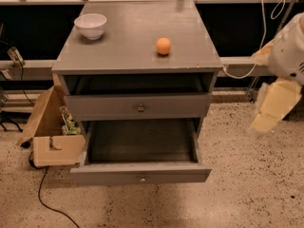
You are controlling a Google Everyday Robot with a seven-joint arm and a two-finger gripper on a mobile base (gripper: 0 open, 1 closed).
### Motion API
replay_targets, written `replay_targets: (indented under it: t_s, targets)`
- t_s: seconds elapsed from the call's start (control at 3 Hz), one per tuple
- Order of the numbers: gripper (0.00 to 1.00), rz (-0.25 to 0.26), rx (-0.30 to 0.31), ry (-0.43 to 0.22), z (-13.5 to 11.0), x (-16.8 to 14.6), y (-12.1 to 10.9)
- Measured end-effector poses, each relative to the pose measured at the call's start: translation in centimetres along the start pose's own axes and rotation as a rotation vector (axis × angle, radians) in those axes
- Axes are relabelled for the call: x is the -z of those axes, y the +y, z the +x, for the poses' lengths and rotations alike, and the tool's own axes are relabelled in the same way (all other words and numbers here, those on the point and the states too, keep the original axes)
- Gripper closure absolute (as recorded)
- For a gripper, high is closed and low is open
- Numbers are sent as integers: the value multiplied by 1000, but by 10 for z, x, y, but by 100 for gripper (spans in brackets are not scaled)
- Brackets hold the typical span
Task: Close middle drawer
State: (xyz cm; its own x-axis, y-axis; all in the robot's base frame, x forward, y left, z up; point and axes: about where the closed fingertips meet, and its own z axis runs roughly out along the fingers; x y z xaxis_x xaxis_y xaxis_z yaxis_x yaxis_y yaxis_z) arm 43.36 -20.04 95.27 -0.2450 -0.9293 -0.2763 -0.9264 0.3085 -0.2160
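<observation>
The grey cabinet [137, 37] stands in the middle of the camera view. Its middle drawer [140, 174], with a low flat front and a small brass knob [142, 178], is pulled far out and its inside looks bare. Above it the taller-fronted top drawer [138, 106] is open a little. The lowest drawer is hidden under the middle one. My gripper [266, 118], a cream-coloured part hanging from the white arm [289, 56], is in the air at the right, well away from the cabinet and touching nothing.
A white bowl [90, 25] and an orange ball [163, 46] sit on the cabinet top. An open cardboard box [50, 137] lies on the floor against the cabinet's left side, with a black cable [47, 198] trailing in front. A speckled floor [256, 189] spreads to the right.
</observation>
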Motion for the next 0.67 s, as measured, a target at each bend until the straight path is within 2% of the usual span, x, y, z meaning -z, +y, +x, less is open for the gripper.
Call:
replay_targets:
  t_s: [0.33, 0.67]
  targets:
    - [0, -93, -81, -90, -8, -53, 26]
    - [0, -176, -188, -143, -18, -101, 46]
